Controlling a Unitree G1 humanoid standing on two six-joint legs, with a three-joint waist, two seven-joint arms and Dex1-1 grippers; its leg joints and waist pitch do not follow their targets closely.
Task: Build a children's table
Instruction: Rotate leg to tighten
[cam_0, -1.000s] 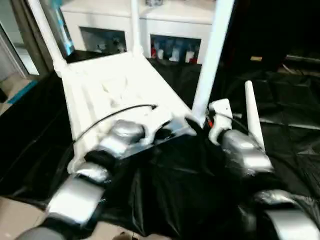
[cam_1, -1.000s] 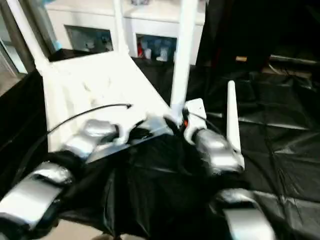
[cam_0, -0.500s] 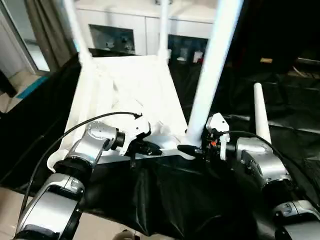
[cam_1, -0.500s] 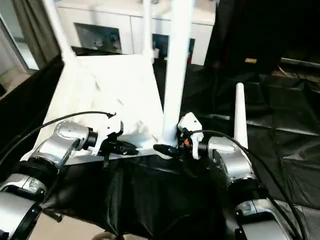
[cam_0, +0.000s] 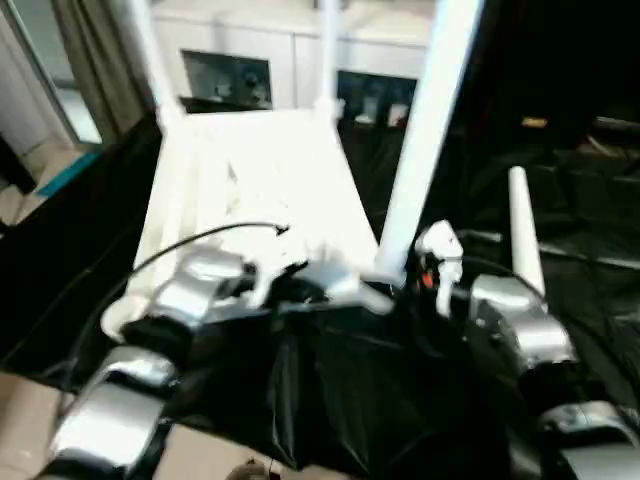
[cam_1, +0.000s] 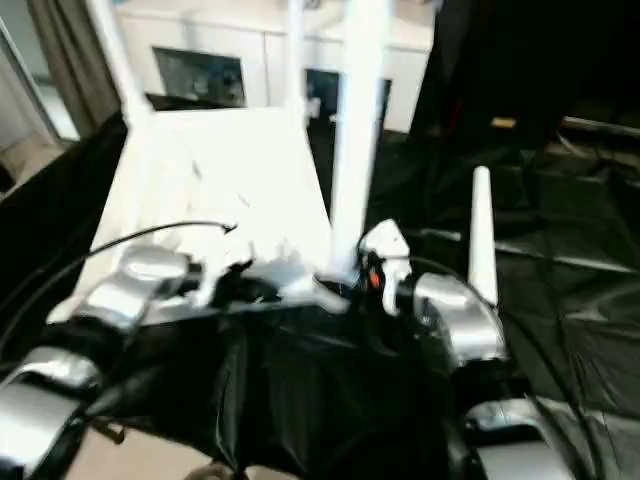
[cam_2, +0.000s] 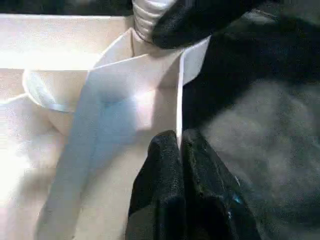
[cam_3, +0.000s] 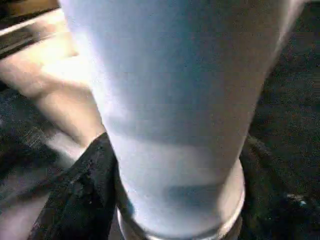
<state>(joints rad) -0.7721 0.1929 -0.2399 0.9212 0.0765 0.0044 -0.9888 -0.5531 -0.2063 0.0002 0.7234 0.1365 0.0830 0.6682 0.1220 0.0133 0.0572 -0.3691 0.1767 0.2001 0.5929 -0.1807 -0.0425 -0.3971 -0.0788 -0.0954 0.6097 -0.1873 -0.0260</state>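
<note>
**Three legs up, one loose**

Head views: the upturned table top (cam_0: 250, 175) carries three standing legs; the fourth leg (cam_0: 524, 235) lies loose at three o'clock, unfitted.

Left wrist view: left gripper (cam_2: 179, 150) pinched tight on the top's thin near edge.

Right wrist view: right gripper (cam_3: 165, 200) hugs the near leg (cam_3: 170, 100) at its base.

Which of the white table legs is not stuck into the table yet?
The short-looking leg lying off alone on the black cloth, past the right forearm. The other three rise from corners of the upturned tabletop.
</note>
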